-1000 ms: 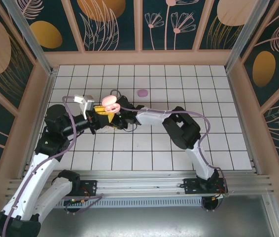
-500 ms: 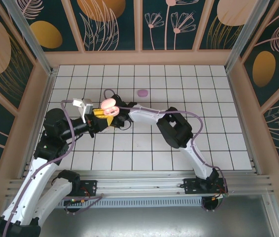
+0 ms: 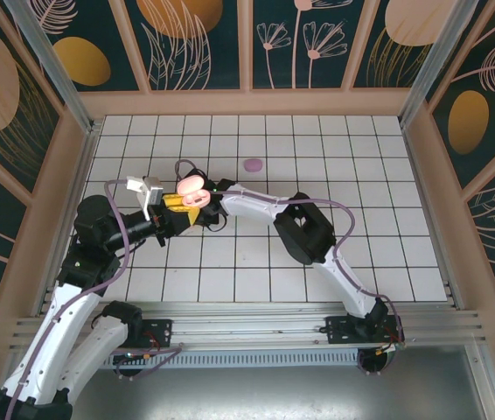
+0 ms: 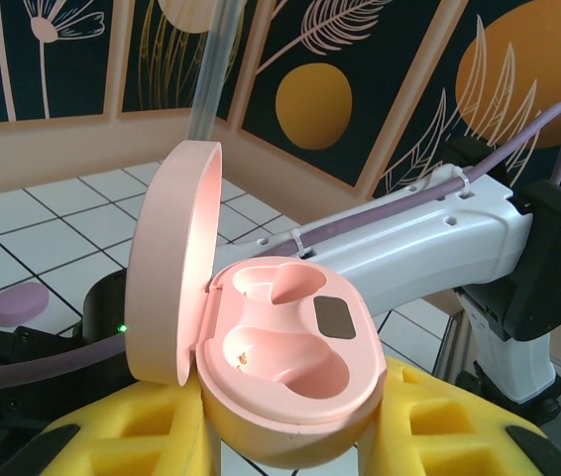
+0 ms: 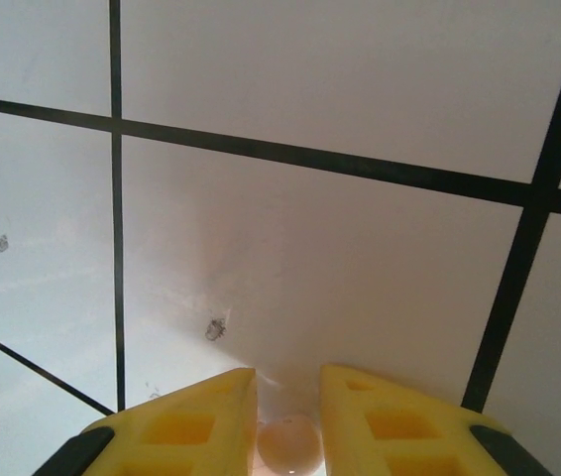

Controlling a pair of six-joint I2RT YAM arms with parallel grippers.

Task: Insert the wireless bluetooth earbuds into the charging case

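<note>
Ahead, open tiles (image 5: pixel 310 248) beyond pink earbud (image 5: pixel 290 444)

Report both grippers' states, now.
Left gripper: closed on the open pink charging case.
Right gripper: part open around a pale pink earbud.

— Where's the top camera?
— High, behind the arm bases (image 3: pixel 138 331) at 6 o'clock, looking down on the whole table (image 3: pixel 379 254).
— The wrist cameras?
— Left sits close behind the case (image 4: pixel 290 387), facing about 2 o'clock. Right hangs very near the table, facing down. Top and left share the case.
</note>
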